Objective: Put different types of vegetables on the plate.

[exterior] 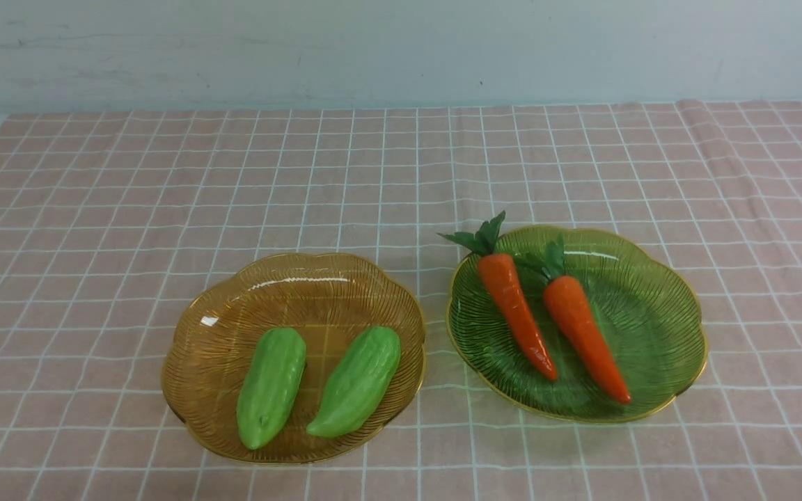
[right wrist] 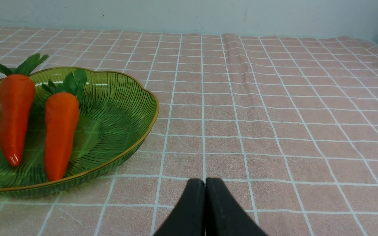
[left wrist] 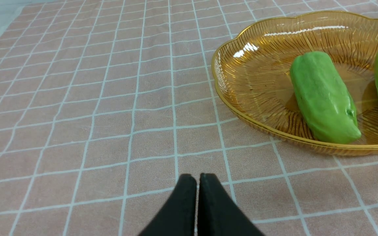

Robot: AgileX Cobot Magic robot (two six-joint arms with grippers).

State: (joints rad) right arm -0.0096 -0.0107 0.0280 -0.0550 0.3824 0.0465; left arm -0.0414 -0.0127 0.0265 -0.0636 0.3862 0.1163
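Two light-green bumpy gourds (exterior: 271, 387) (exterior: 357, 380) lie side by side in an amber glass plate (exterior: 234, 306) at front left. Two orange carrots with green leaf tops (exterior: 516, 313) (exterior: 584, 335) lie in a green glass plate (exterior: 651, 278) at front right. Neither arm shows in the front view. The left gripper (left wrist: 198, 178) is shut and empty above bare cloth, with the amber plate (left wrist: 238, 82) and a gourd (left wrist: 322, 96) apart from it. Also shut and empty, the right gripper (right wrist: 205, 183) hovers over cloth beside the green plate (right wrist: 120, 98) holding the carrots (right wrist: 14, 109) (right wrist: 60, 129).
A pink tablecloth with a white grid (exterior: 401, 167) covers the table. A fold runs down it at far right (exterior: 707, 153). A pale wall (exterior: 401, 49) rises behind the table's far edge.
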